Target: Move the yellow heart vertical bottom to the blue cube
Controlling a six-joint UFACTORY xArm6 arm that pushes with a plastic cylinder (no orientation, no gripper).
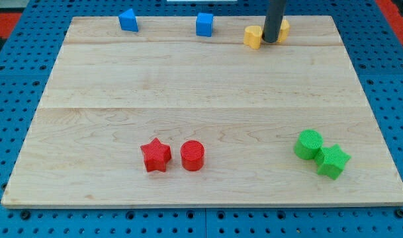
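A blue cube (204,24) sits near the board's top edge, a little right of the middle. A yellow heart (253,37) lies to its right, also near the top edge. My tip (270,41) is right beside the heart, on its right side, between it and a second yellow block (283,28) that the rod partly hides. The rod (274,18) comes down from the view's top.
A second blue block (128,20) sits at the top left. A red star (155,155) and a red cylinder (192,155) stand together at the bottom middle. A green cylinder (309,144) and a green star (333,161) touch at the bottom right.
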